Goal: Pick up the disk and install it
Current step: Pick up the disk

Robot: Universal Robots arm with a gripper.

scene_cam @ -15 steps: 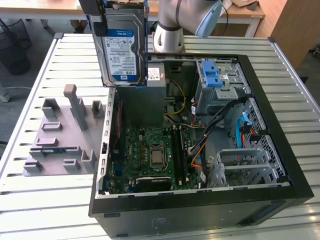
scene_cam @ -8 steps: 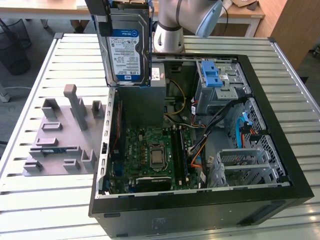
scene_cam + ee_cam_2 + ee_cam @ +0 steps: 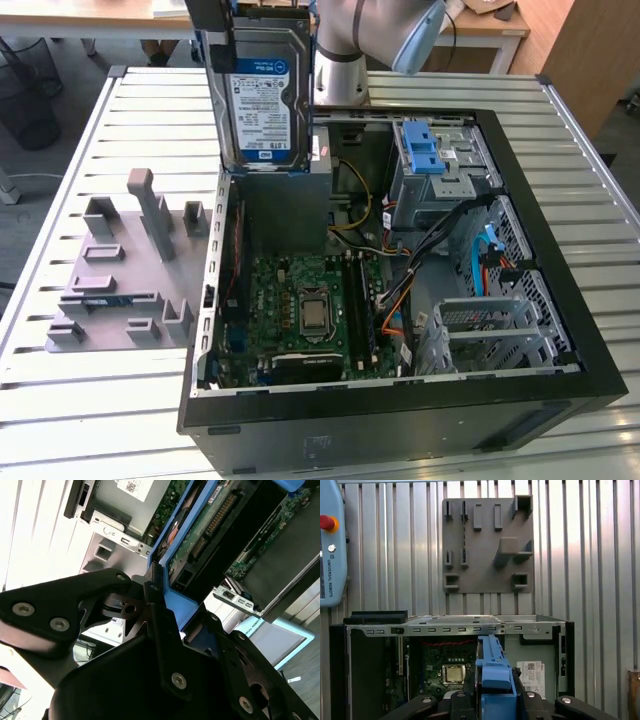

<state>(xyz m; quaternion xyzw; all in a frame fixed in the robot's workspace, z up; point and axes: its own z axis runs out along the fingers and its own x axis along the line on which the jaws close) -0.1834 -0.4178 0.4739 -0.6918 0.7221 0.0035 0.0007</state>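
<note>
Exterior view, from its left: a grey holder plate (image 3: 120, 270) lies on the slatted table (image 3: 80, 420). Next, the gripper (image 3: 252, 18) pinches the disk (image 3: 262, 100) by its blue frame. The disk hangs straight below it, long side up and down, over the open computer case (image 3: 400, 420). The drive cage (image 3: 432, 160) sits near, to the right, with wires close by.
</note>
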